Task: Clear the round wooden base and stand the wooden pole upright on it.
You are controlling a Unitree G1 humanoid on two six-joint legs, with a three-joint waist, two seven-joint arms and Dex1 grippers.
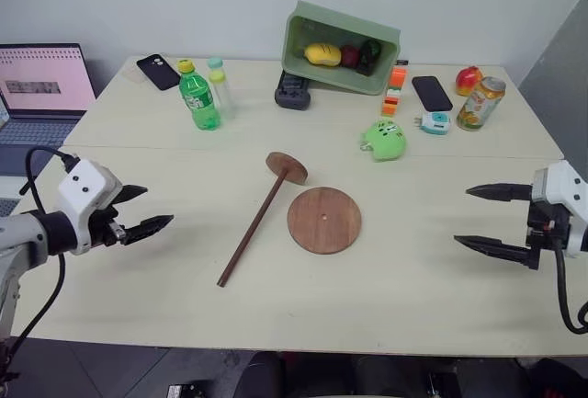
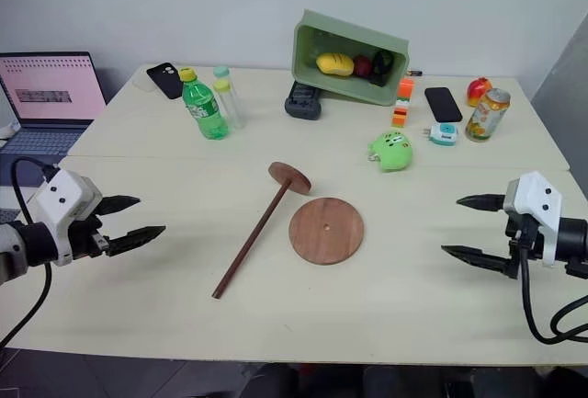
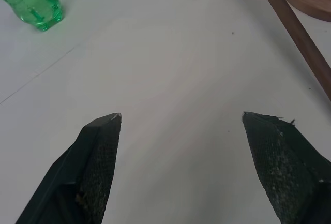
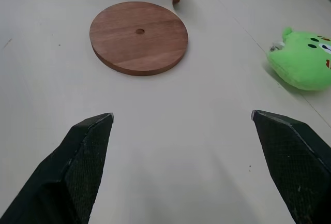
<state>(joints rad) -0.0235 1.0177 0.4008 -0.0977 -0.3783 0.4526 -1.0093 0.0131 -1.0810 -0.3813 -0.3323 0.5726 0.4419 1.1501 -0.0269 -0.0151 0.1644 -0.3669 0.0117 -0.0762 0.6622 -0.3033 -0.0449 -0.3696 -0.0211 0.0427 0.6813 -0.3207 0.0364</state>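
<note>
The left tool [image 1: 152, 210] hovers spread and empty over the surface [image 1: 138, 315], the pole [image 1: 258, 223] lies flat mid-surface just left of the bare base [image 1: 323, 220] — small disc end tilted up — and the right tool [image 1: 476, 218] hovers spread, empty too.

Left gripper [image 1: 145, 210] at the near left, fingers spread wide and empty, pointing right toward the scene's middle. Right gripper [image 1: 480, 219] at the near right, likewise spread and empty, pointing left. Both arms reach in from the sides, well apart.
</note>
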